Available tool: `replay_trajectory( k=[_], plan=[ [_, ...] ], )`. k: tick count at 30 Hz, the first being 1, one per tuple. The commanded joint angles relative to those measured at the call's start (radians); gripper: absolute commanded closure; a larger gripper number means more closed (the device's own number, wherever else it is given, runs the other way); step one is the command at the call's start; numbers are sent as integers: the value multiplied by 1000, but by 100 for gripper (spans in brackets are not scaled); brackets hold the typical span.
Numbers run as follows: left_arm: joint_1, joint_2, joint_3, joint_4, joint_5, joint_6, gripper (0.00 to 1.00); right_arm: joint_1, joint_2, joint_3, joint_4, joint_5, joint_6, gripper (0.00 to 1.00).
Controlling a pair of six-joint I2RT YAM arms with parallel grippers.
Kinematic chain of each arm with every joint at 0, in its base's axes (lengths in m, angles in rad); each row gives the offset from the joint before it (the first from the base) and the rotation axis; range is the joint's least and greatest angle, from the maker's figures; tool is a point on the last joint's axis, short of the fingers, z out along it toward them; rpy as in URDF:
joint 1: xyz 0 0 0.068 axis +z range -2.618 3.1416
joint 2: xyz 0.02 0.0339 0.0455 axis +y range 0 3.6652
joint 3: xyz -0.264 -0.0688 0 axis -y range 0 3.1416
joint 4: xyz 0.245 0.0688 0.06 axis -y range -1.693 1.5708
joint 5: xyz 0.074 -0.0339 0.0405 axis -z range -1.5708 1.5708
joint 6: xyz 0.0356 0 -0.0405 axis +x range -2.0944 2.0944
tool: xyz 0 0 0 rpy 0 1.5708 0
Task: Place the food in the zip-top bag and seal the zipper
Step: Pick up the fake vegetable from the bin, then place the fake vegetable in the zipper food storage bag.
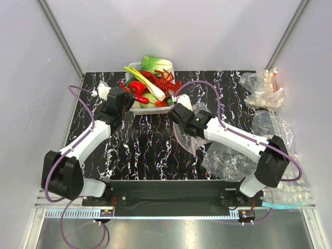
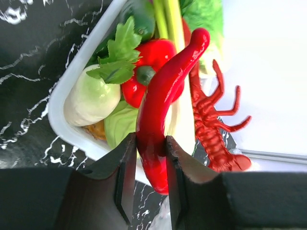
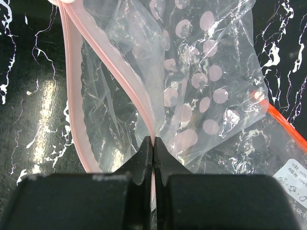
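Observation:
A white tray (image 1: pixel 136 109) at the back holds the food: red pepper (image 1: pixel 136 86), leek (image 1: pixel 149 82), cabbage (image 1: pixel 155 63) and lobster (image 1: pixel 167 82). My left gripper (image 2: pixel 147 158) is shut on the lower end of the red chili (image 2: pixel 168 81), beside the pepper (image 2: pixel 160 50) and lobster (image 2: pixel 208 129), at the tray's near rim (image 2: pixel 72 76). My right gripper (image 3: pixel 153 143) is shut on one pink lip of the zipper (image 3: pixel 112 55) of the dotted zip-top bag (image 3: pixel 201 81). The other lip curves away to the left, so the mouth gapes. In the top view this gripper (image 1: pixel 176 111) sits just right of the tray.
Plain clear bags lie at the right: one with white pieces at the back (image 1: pixel 262 88), crumpled ones by the right arm (image 1: pixel 231 153). A teal-strip bag (image 1: pixel 285 201) lies at the near right. Another bag's orange-red strip (image 3: pixel 283 122) and label lie under the dotted bag.

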State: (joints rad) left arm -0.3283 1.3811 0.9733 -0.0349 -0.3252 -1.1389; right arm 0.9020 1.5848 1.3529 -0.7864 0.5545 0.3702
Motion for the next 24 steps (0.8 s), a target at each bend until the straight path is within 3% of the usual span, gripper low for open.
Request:
replay_trajectory(
  k=[1,7,12,17,24],
  plan=[
    [-5,-95,-15,32,-58,86,75,-8,-28,0,23,-14,-4,100],
    [-6,-235,-64,32,-25,214,75,-8,-9,32,21,-33,-11,100],
    [-41,-315,-139,150,129,255,81,-8,3,72,15,-70,-11,100],
    [-233,-398,-272,260,6,232,81,-8,26,106,1,-110,-1,100],
    [-362,-433,-416,467,-60,237,83,-8,23,127,7,-179,16,100]
  ],
)
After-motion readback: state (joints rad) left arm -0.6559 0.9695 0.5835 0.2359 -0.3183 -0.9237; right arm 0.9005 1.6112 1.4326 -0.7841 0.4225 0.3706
